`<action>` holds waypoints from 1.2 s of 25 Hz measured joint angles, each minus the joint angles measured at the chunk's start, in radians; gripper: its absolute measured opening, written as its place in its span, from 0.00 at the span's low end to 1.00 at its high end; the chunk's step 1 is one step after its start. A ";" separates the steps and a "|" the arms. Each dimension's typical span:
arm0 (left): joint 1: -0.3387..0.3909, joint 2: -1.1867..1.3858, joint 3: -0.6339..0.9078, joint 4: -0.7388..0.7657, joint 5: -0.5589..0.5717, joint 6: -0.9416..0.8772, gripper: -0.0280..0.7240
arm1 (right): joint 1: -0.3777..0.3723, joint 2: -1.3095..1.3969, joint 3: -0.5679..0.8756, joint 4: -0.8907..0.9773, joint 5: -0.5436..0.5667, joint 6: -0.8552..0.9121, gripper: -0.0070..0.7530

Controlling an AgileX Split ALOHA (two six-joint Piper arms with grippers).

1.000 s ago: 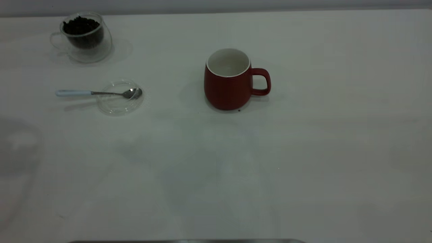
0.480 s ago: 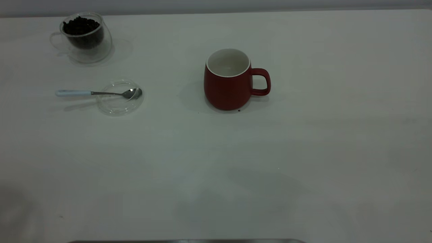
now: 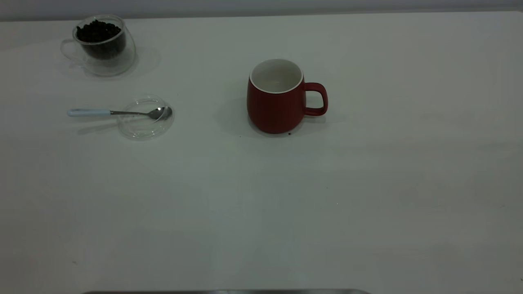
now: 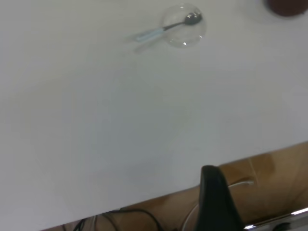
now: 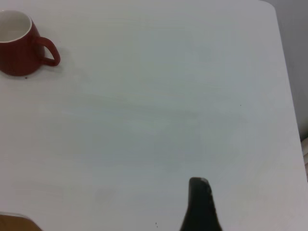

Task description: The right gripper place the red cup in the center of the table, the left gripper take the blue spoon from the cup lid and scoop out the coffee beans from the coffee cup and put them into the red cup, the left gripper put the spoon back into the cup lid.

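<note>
Only shadows have cleared off the bench (image 3: 367,204) since earlier. Red cup (image 3: 276,98) stands central; spoon (image 3: 118,112) rests on the lid (image 3: 145,122) beside it; beans in the glass cup. Claw states: cannot tell.

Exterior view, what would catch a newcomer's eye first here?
The red cup stands upright near the table's middle, handle toward the right arm's side. At the far left corner a glass coffee cup holds dark coffee beans; nearer, the blue spoon rests its bowl in the clear cup lid.
</note>
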 joint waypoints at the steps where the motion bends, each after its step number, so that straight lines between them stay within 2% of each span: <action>1: -0.003 -0.034 0.024 -0.003 0.000 -0.003 0.73 | 0.000 0.000 0.000 0.000 0.000 0.000 0.78; 11: -0.006 -0.213 0.230 0.036 -0.028 -0.123 0.73 | 0.000 0.000 0.000 0.000 0.000 0.000 0.78; 16: -0.006 -0.213 0.243 0.088 -0.029 -0.192 0.73 | 0.000 0.000 0.000 0.000 0.000 0.000 0.78; 30: -0.006 -0.215 0.243 0.092 -0.029 -0.192 0.73 | 0.000 0.000 0.000 0.000 0.000 0.000 0.78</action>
